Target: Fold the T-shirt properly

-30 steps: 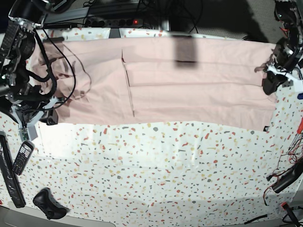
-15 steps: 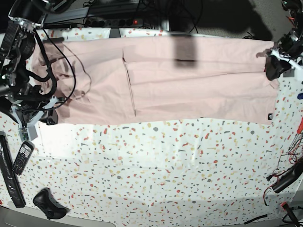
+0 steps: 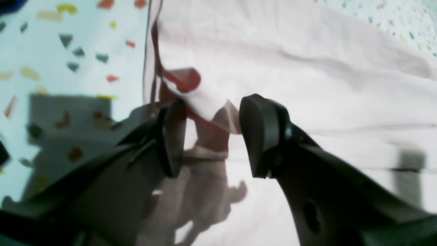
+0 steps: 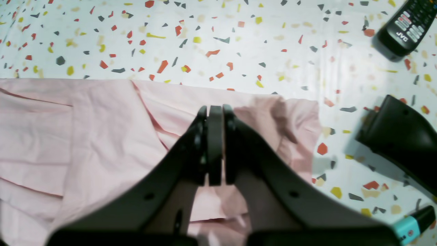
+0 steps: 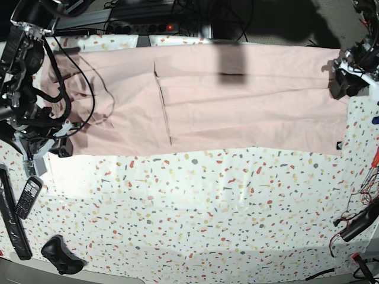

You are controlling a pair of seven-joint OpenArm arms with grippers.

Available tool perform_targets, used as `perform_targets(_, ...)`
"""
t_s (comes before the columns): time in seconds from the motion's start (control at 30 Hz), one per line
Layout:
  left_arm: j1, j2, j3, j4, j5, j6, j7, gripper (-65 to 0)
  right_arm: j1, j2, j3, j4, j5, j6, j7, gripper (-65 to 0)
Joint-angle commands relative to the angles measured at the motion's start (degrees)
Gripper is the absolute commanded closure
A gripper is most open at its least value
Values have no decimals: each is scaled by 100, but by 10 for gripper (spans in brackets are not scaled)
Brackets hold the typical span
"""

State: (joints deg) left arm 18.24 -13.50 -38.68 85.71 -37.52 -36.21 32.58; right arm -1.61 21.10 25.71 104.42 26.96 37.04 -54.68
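Pink T-shirt flat; left pincer agape over hem, right pincer closed, empty.

Robot lab bench: terrazzo-print table cover, power strip, loose cables, remote.

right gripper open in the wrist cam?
No, the right gripper has its jaws pressed flat together above the pink T-shirt.

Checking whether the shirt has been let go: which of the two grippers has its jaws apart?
The left gripper, at the T-shirt's edge: a clear gap shows between its fingers. The right gripper has its fingers pressed together.
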Motion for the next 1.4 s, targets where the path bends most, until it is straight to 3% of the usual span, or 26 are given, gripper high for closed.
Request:
perform_targets(0.0, -68, -101, -74, 107, 72, 72, -184, -286, 81, 92, 31, 94, 140, 22, 149, 0)
perform_targets(0.17, -219, -170, -142, 107, 664, 527, -356, -286, 81, 57, 31, 94, 203, 22, 149, 0)
perform_targets(0.33, -214, -160, -142, 76, 640, 651, -315, -286, 81, 46, 31, 94, 199, 24, 146, 0)
perform_targets(0.43, -221, -162, -142, -72, 245, 643, 44, -286, 79, 46, 31, 94, 199, 22, 144, 0)
perform_targets(0.67, -245, -162, -142, -857, -826, 273, 219, -286, 81, 46, 31, 94, 201, 22, 142, 0)
perform_targets(0.93, -573, -157, -136, -1113, -1252, -72, 931, -272, 81, 48, 31, 94, 199, 22, 140, 0)
perform_targets(1.07, -603, -160, -136, -1113, -1248, -72, 1003, -172, 81, 48, 31, 94, 199, 22, 125, 0)
perform_targets(1.17, -603, -162, -136, -1113, -1248, -72, 905, 0, 81, 48, 31, 94, 199, 22, 125, 0)
perform_targets(1.37, -608, -208, -149, -1108, -905, -66, -240, 0, 81, 48, 31, 94, 199, 22, 105, 0)
